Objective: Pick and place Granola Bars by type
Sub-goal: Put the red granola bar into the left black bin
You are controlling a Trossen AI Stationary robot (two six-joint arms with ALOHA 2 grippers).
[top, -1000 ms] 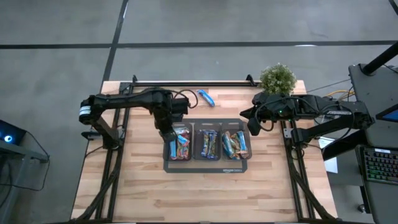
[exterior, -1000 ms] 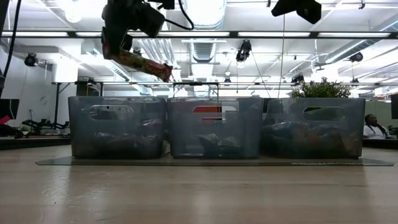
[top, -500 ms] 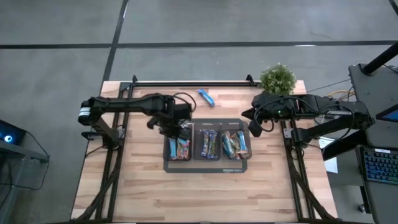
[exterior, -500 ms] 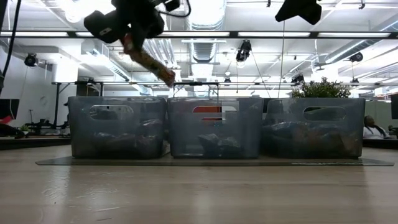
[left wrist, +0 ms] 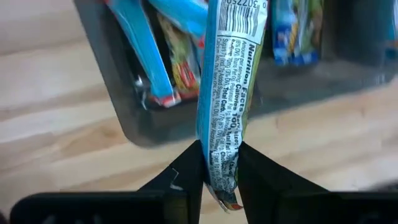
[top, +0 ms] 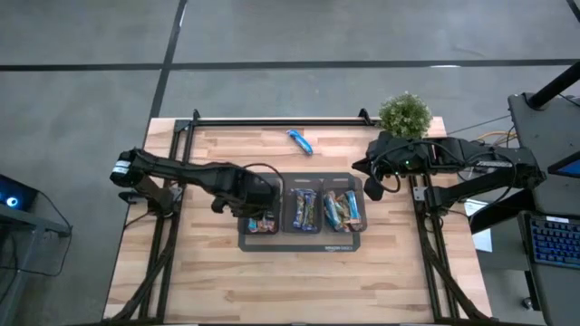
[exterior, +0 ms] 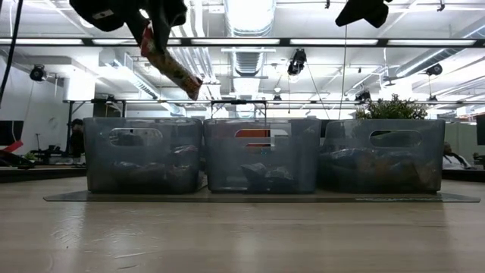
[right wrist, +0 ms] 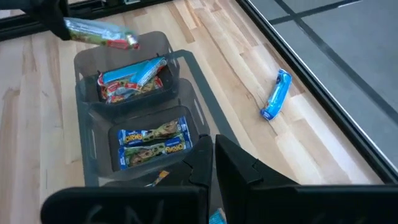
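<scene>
From the level camera, I am looking across the bare wooden surface at three grey bins standing side by side on a dark tray near the middle of the surface. The left bin, the middle bin and the right bin are each holding wrapped granola bars.

Above the left bin, my left gripper is pinching a granola bar between its fingers, gripping it by one end. The bar is hanging tilted in the air over that bin, clear of the rim, with its printed nutrition panel facing the wrist camera. From overhead, the left arm is reaching in from the left edge of the surface, and its gripper is covering much of the left bin.

In the right wrist camera, I am seeing light blue wrappers in the left bin and dark blue ones in the middle bin.

My right gripper is waiting with its fingers pressed together and nothing between them, raised near the right edge of the surface beside the right bin.

Farther back, a single blue granola bar is lying flat on the surface near the far edge, well apart from the bins. A small potted plant is sitting at the far right corner.
</scene>
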